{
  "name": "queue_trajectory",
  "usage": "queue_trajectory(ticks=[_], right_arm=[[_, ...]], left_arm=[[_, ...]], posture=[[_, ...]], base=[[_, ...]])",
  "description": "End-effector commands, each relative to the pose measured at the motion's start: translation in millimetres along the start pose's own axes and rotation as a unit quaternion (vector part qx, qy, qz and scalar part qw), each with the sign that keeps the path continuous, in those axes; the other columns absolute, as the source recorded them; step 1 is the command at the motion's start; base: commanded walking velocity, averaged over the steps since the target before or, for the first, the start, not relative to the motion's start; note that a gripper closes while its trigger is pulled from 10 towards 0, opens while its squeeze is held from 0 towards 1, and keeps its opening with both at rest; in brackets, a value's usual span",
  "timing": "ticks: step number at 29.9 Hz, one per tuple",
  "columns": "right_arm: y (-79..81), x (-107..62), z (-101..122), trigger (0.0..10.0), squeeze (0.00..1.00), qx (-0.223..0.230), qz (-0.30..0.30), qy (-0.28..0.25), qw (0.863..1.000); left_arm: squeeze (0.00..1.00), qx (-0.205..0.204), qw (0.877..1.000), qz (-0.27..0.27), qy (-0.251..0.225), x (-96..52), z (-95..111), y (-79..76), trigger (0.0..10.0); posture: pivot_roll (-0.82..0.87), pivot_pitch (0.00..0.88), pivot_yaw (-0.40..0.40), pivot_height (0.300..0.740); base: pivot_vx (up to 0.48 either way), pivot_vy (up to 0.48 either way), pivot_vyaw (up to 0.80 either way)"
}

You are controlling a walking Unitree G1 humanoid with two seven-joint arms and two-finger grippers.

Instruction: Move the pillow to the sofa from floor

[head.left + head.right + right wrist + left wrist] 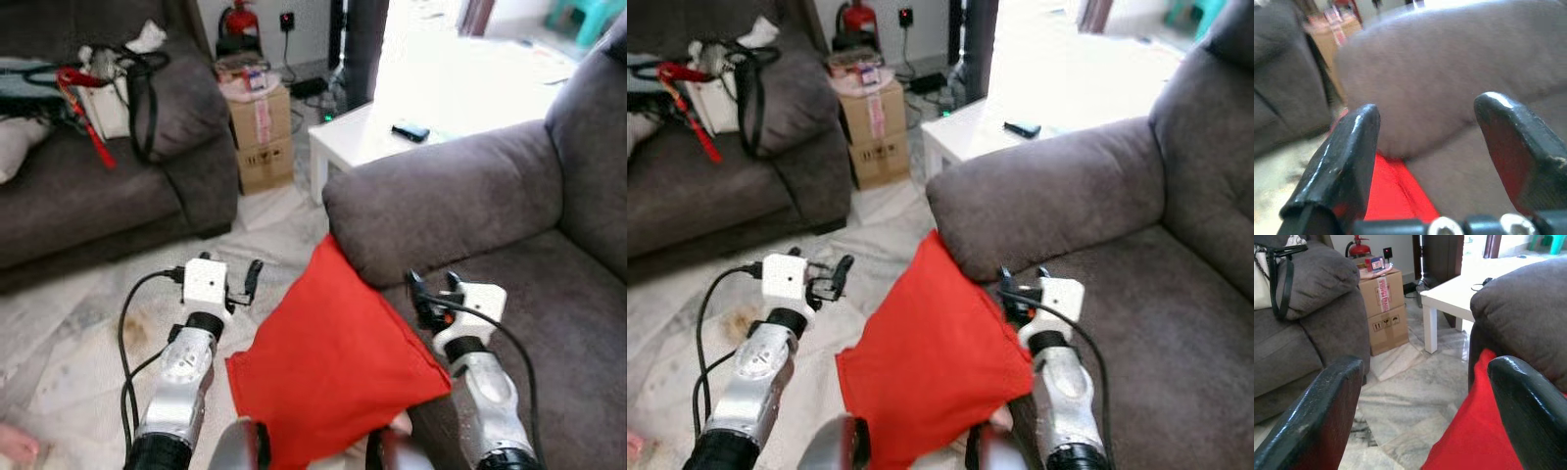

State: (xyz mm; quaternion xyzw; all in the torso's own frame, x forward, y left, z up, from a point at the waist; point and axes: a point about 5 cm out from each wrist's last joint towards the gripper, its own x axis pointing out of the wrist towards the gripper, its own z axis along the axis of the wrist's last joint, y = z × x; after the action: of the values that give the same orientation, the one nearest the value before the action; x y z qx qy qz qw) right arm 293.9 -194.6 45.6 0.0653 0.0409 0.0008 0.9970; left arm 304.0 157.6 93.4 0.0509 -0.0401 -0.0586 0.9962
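The red pillow (333, 362) is leaning on its edge against the front of the grey sofa (509, 255), its top corner tucked just under the armrest and its lower part hanging over the floor (69, 343). It is not lying on the seat yet, so the move looks unfinished.

The left gripper (250, 284) is hovering just beside the pillow's left edge with its fingers spread wide and nothing between them. The right gripper (431, 294) is sitting at the pillow's right edge over the seat front, also gaping wide and holding nothing. Whether either is touching the cloth is hard to tell.

The main risk, as I judge it, is the pillow sliding back down: it is resting only on a lean, and a nudge from either arm could be tipping it off. A one-sided pinch on soft cloth may be letting it droop and slip. The top corner could also be catching under the armrest as it is being lifted, dragging it out of the grasp. The cable looping by the right wrist might be snagging on the seat edge.

Readable writing is scarce. The cardboard box (1385, 308) beside the other sofa is carrying red tape printed "FRAGILE" and handling arrows. A fire extinguisher (238, 29) is standing behind it; the remote on the white surface (362, 137) is showing no legible marks.
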Motion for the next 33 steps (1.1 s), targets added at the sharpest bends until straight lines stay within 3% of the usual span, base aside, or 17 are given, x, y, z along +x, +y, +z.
queue_trajectory(ticks=[1,7,14,20,28,31,33], right_arm=[[-9.6,-5.6,-17,10.0,0.0,0.0,-0.028,0.051,0.998],[-18.5,-12.0,-34,10.0,0.0,-0.002,-0.053,0.1,0.994],[-16.6,-15.1,-47,10.0,0.0,0.027,-0.069,0.133,0.988],[-12.8,-13.9,-50,10.0,0.0,0.042,-0.064,0.141,0.987],[-8.7,-10.2,-44,10.0,0.0,0.053,-0.044,0.11,0.991],[-11.7,-14.1,-54,10.0,0.0,0.028,-0.06,0.158,0.985],[-11.9,-15.9,-57,10.0,0.0,0.039,-0.064,0.169,0.983]], left_arm=[[0.0,-0.005,1.0,0.003,0.021,-3.9,-8,3.1,10.0],[0.0,0.002,0.998,0.009,0.058,-13.6,-27,9.5,10.0],[0.0,0.004,0.988,0.038,0.148,-56.0,-70,23.6,10.0],[0.0,0.0,0.982,0.049,0.182,-73.5,-86,24.5,10.0],[0.0,-0.002,0.984,0.057,0.168,-70.1,-82,23.4,10.0],[0.0,-0.006,0.985,0.053,0.165,-64.7,-80,21.1,10.0],[0.0,-0.008,0.985,0.049,0.164,-63.5,-80,19.7,10.0]], posture=[[-0.06,0.111,0.012,0.636],[-0.06,0.113,0.012,0.636],[-0.05,0.126,0.009,0.636],[-0.05,0.133,0.002,0.636],[-0.05,0.138,-0.001,0.636],[-0.06,0.139,0.0,0.636],[-0.05,0.141,0.001,0.636]], base=[[0.0,0.0,0.0],[0.0,0.0,0.0],[0.0,0.0,0.0],[0.0,0.0,0.0],[0.0,0.0,0.0],[0.0,0.0,0.0],[0.0,0.0,0.0]])
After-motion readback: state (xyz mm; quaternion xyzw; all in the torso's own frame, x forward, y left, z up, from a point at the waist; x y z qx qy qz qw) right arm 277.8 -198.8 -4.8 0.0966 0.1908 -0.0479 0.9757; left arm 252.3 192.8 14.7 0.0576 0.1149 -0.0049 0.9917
